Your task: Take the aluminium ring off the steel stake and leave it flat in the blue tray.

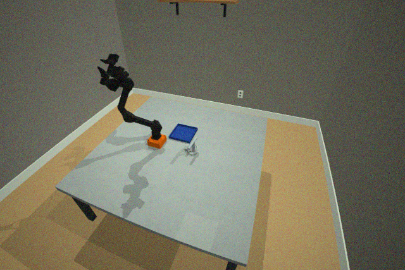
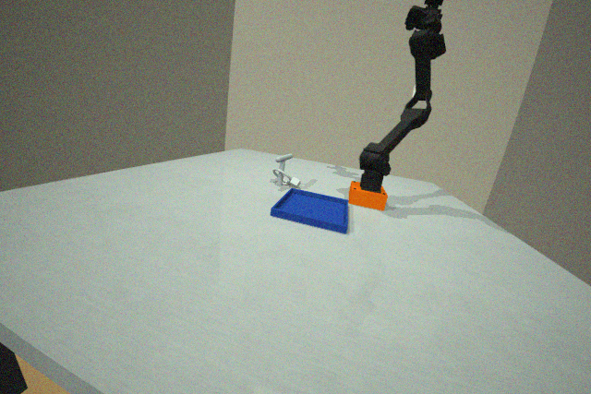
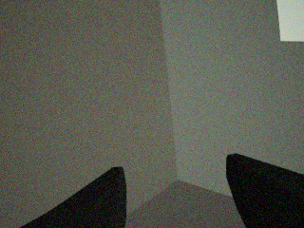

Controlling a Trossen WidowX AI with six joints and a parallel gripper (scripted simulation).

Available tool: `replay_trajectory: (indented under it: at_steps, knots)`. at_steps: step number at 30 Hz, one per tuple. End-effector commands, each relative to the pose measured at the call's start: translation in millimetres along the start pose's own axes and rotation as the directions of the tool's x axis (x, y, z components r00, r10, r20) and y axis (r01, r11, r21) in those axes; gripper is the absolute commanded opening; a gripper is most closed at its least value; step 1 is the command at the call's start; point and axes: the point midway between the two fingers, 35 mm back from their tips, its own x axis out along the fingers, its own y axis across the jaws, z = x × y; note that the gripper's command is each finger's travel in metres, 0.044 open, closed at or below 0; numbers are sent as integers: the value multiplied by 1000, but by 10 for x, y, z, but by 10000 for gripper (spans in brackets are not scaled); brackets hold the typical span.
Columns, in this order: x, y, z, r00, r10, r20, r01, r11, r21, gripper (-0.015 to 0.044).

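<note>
Exterior view, clock positions on the picture: blue tray (image 1: 183, 133) (image 2: 310, 209) nearest on the counter (image 1: 209, 188) (image 2: 238, 284); just beyond, towards its 11 o'clock, the ring (image 1: 195, 153) (image 2: 287, 176) encircles the steel stake (image 1: 193, 148) (image 2: 283, 165) below the cross-bar (image 1: 192, 143) (image 2: 283, 158), apparently tilted, welded tab (image 2: 295, 182) towards 4 o'clock. Gripper (image 1: 100, 64) (image 2: 427, 5) (image 3: 177, 171) is raised well apart, partly spread with nothing held; ring lies low towards its 7 o'clock, so the approach should need a large downward swing and reorientation before gripping.
</note>
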Motion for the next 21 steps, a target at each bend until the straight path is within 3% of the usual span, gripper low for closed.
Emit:
replay_trajectory:
  at_steps: [1,21]
  knots:
    - [-83,-192,94,998,-59,12,59,994,-87,200]
    - [-552,-932,667,944,-301,132,327,820,-470,200]
